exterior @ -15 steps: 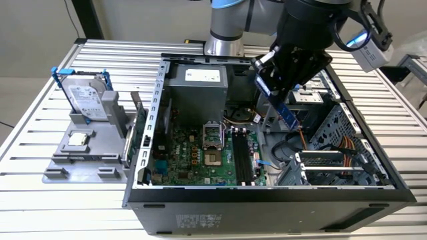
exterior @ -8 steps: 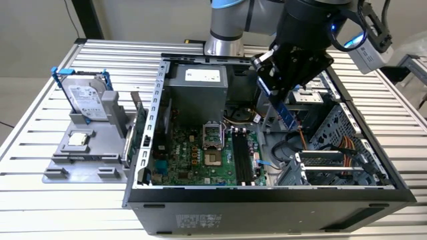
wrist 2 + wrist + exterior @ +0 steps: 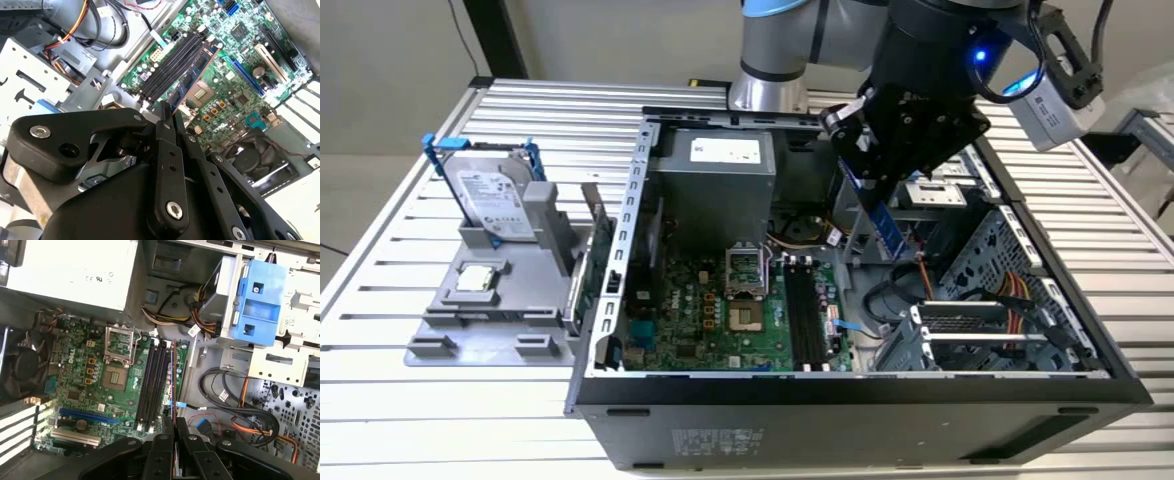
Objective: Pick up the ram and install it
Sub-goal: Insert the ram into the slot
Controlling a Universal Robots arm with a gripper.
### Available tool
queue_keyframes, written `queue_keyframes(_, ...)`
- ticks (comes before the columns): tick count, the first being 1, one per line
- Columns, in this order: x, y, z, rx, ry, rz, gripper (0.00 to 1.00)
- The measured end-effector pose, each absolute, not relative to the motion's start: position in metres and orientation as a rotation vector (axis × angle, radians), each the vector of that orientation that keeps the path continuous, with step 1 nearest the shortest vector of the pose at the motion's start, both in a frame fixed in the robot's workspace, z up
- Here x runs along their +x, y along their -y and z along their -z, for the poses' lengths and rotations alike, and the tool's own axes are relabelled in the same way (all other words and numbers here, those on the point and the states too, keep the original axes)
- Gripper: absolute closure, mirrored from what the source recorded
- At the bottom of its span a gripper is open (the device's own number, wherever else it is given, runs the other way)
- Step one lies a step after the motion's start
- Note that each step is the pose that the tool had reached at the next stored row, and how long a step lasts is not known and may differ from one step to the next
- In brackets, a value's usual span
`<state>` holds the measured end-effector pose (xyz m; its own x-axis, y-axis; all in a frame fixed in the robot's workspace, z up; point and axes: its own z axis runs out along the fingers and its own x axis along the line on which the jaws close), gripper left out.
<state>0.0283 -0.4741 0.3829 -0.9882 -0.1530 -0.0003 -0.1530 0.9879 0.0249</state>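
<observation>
Two containers stand on the ribbed metal tabletop. One is a grey plastic holder at the exterior view's left. It carries a silver hard drive upright in a blue frame, and a small square silver chip lies flat in a pocket below it.

The other is a black computer case, open on top. Inside we see a green motherboard, a plain grey power supply box, a round black fan, orange and black cables and a blue plastic bracket on the perforated steel drive cage.

The black tool hangs over the case with its fingers closed on the middle of the ram. This long, flat stick slopes down from the tool into the open case without touching the board. In the second wrist view the ram shows a dark face with chips. In the first wrist view we see only its thin edge, which runs parallel to the four black memory slots, just beside them.
</observation>
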Motion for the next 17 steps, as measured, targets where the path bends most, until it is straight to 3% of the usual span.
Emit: queue_keyframes(17, 0.0285, 0.4742, -0.3819, 0.194, 3.134, 0.04, 1.0)
